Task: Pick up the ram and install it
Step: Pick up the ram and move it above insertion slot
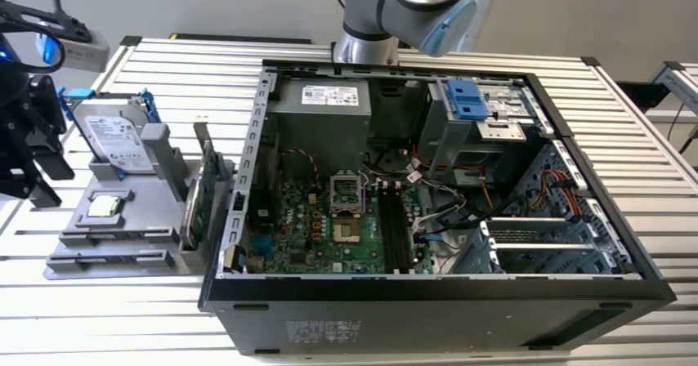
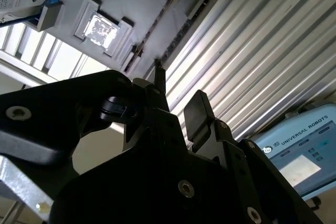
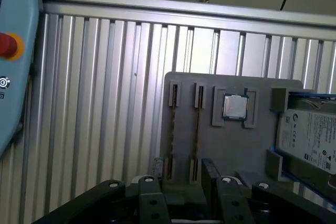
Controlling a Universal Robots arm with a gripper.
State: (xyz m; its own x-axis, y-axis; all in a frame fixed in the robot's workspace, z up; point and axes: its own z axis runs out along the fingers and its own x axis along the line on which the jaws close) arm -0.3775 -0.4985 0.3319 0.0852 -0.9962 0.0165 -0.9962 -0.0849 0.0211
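Currently, pickup stage: jaws spread, empty, above ram [image 3: 197, 129] edge-up in grey holder [image 3: 239, 145]; careful straddling alignment required.

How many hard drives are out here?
1: the hard drive sits on the gray holder, at the exterior view's left of the case. Others may hide inside the case.

An open black computer tower case [image 1: 436, 301] is laid on the ribbed aluminium counter [image 1: 175, 64]. Beside it, a silver blue-framed hard drive [image 1: 114, 133] and a square silver processor [image 1: 106, 206] are held in a grey plastic fixture [image 1: 109, 256].
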